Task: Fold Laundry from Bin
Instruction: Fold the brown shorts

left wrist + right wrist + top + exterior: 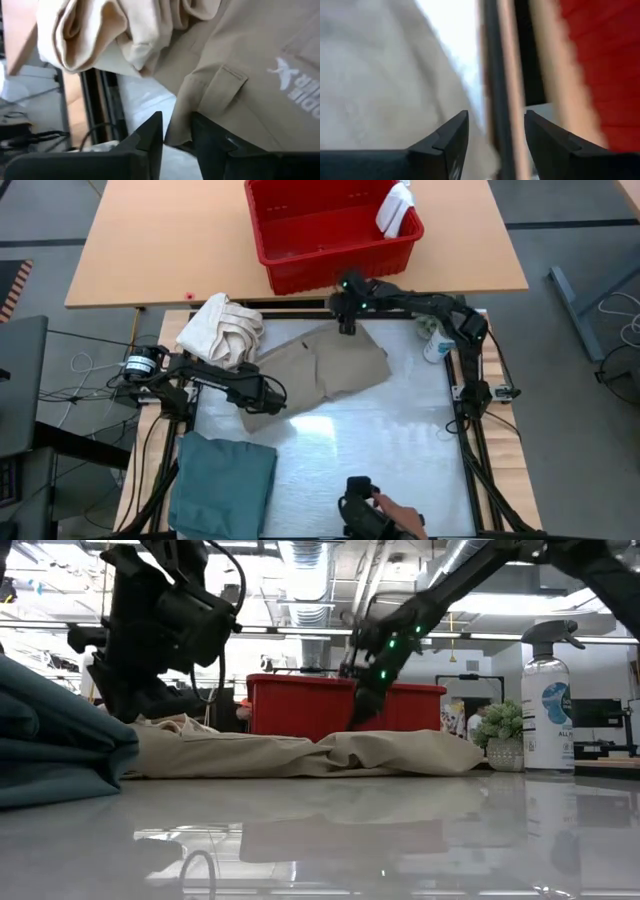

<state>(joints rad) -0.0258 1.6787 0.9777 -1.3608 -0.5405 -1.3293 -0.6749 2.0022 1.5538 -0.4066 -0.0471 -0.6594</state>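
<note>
Though overhead hides it, left pincer (176, 137) straddles trousers (240, 65).

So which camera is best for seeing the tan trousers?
The high view: the tan trousers lie whole, spread flat. The low view shows them edge-on as a flat heap, the left wrist view only one close patch, the right wrist view a blur.

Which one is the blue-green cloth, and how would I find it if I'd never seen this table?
Start at the red bin at the table's far edge, then go to the near corner on the left arm's side. The teal-green garment lies there, folded into a neat block. The tan trousers in the middle and the cream bundle are both pale; it alone is dark and bluish.
</note>
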